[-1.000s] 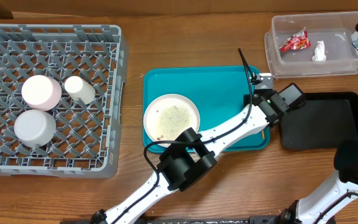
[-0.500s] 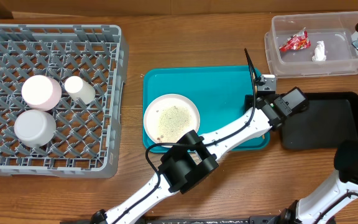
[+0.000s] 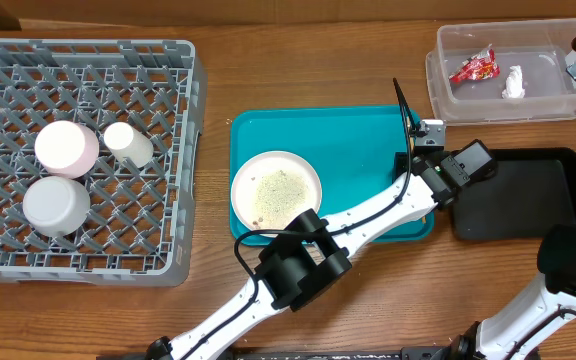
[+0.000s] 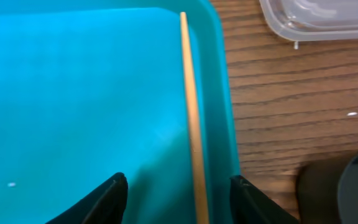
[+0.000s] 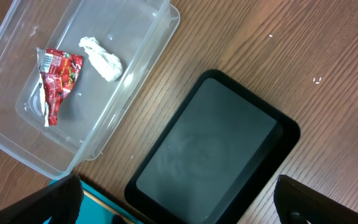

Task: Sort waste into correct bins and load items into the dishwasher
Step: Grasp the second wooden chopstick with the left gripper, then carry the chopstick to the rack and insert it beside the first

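**Chopstick lined up along the tray's edge, left jaws straddling it**

From the left wrist camera I see the chopstick (image 4: 190, 112) lying on the teal tray (image 4: 73, 93), just inside its right-hand rim. Its long axis runs parallel to that rim, straight away from the camera. The far tip sits at the tray's far corner and points past the clear tub (image 3: 558, 100), to its left. The near end passes between the fingers of the left gripper (image 4: 179, 186). Those fingers are partly spread, with tray showing on both sides of the stick, so nothing is clamped.

The raised rim crowds the stick on its right side. To its left the tray floor is bare apart from a white speck.

Overhead, the large white plate (image 3: 313, 175) with rice scraps (image 3: 273, 190) sits on the tray's left half, well apart from the chopstick. The black tray (image 5: 216, 143) lies just beyond the teal tray's right edge.

The right gripper (image 5: 176, 186) hangs above the black tray, spread wide and holding nothing. In the tub lie the red wrapper (image 5: 56, 74) and the tissue (image 5: 101, 57). The dish rack (image 3: 88, 45) stands far left.
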`<state>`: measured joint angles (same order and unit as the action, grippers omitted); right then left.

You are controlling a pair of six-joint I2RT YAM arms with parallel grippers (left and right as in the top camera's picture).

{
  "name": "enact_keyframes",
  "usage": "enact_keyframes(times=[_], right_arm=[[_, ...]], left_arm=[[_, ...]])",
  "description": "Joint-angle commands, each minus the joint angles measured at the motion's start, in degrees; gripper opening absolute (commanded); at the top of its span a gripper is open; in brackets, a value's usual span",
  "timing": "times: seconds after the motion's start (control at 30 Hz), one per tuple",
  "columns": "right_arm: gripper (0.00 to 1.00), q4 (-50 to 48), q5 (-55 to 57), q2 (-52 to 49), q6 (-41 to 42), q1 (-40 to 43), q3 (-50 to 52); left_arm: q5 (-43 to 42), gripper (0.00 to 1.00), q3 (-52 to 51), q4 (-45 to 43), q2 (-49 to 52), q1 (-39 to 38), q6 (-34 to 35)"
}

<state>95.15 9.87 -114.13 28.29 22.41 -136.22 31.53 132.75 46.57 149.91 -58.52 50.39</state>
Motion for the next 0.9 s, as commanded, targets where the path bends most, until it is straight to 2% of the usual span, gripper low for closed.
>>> enact_keyframes(times=[0.0,0.2,0.33,0.47,0.53,0.67,0.87], right_arm=[[1.00,-0.33,0.42,1.40,0.24,-0.07,-1.40],[1.00,-0.33,0.42,1.40,0.26,-0.07,-1.40],[1.00,-0.33,0.42,1.40,0.26,-0.07,-1.40],[1.00,-0.33,0.42,1.40,0.26,-0.07,-1.40],[1.00,-0.33,0.42,1.40,0.24,-0.07,-1.40],[1.00,-0.33,0.42,1.40,0.26,-0.07,-1.40],[1.00,-0.33,0.42,1.40,0.26,-0.07,-1.40]], left_arm=[[-1.36,0.56,0.48,-0.15,3.50,0.02,-0.46],[-1.33,0.56,0.48,-0.11,3.58,0.07,-0.52],[-1.36,0.47,0.48,0.31,3.58,0.11,-0.72],[-1.36,0.23,0.48,1.57,3.58,0.11,-0.72],[-1.38,0.06,0.48,2.47,3.58,0.11,-0.72],[-1.36,0.04,0.48,3.48,3.32,0.11,-1.29],[1.07,0.04,0.52,7.13,-0.09,0.28,-5.66]])
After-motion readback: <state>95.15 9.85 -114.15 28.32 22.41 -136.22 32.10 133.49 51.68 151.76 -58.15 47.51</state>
